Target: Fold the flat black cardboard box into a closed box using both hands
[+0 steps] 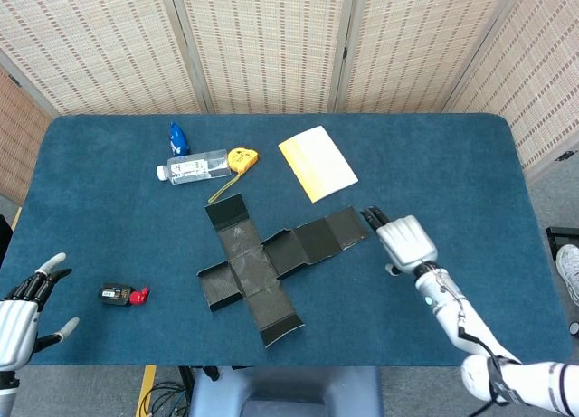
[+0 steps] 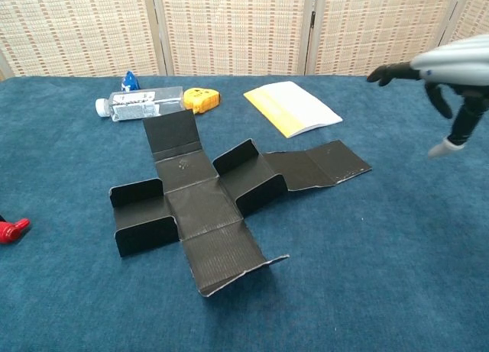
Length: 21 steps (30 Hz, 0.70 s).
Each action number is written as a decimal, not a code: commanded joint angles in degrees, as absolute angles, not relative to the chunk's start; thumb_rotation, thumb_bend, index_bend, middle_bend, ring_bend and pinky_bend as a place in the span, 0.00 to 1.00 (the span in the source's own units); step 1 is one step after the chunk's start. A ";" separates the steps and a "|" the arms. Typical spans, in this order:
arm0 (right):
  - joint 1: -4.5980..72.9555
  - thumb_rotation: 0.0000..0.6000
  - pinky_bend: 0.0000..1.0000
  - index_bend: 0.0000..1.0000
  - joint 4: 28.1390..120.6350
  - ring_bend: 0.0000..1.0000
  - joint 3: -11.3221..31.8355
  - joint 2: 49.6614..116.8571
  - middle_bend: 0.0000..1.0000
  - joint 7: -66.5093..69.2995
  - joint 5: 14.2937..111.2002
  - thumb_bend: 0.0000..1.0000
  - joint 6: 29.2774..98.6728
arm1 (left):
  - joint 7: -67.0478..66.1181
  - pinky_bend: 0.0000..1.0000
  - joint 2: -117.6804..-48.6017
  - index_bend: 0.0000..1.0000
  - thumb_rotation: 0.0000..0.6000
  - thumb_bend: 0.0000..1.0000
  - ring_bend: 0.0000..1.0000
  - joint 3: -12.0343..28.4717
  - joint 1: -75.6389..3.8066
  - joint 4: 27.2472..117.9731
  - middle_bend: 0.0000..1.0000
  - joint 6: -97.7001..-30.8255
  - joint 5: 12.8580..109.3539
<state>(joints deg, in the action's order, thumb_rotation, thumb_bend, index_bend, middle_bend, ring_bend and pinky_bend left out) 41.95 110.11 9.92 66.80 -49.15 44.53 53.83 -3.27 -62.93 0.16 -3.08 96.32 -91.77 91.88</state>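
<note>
Head view: the flat black cardboard box (image 1: 271, 263) lies unfolded in a cross shape at the middle of the blue table (image 1: 452, 164), some flaps tilted up. The right hand (image 1: 404, 242) hovers just beside the box's long right flap, fingers spread, holding nothing. The left hand (image 1: 23, 304) sits at the near left corner, fingers apart and empty, well apart from the box. Behind the box lie a clear plastic bottle (image 1: 192, 167), a yellow tape measure (image 1: 241, 158) and a yellow-and-white booklet (image 1: 317, 162); a small black-and-red object (image 1: 122, 295) rests near the left hand.
</note>
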 commanded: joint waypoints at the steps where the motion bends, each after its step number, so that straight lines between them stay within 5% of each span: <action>1: 53.20 1.00 0.83 0.00 105.85 0.60 9.52 75.45 0.06 -59.48 30.02 0.00 52.55 | -3.33 0.40 -62.95 0.21 1.00 0.09 0.26 0.11 -2.96 96.35 0.16 -91.80 91.97; 10: 64.86 1.00 0.83 0.00 96.51 0.58 7.98 85.37 0.03 -66.54 16.33 0.00 53.99 | -3.46 0.36 -63.29 0.22 1.00 0.09 0.26 0.30 -2.65 95.92 0.16 -91.57 91.50; 21: 70.22 1.00 0.83 0.00 87.00 0.58 6.84 92.06 0.06 -65.07 11.47 0.00 50.12 | -3.13 0.36 -63.12 0.22 1.00 0.09 0.26 0.34 -2.11 95.80 0.16 -91.49 90.92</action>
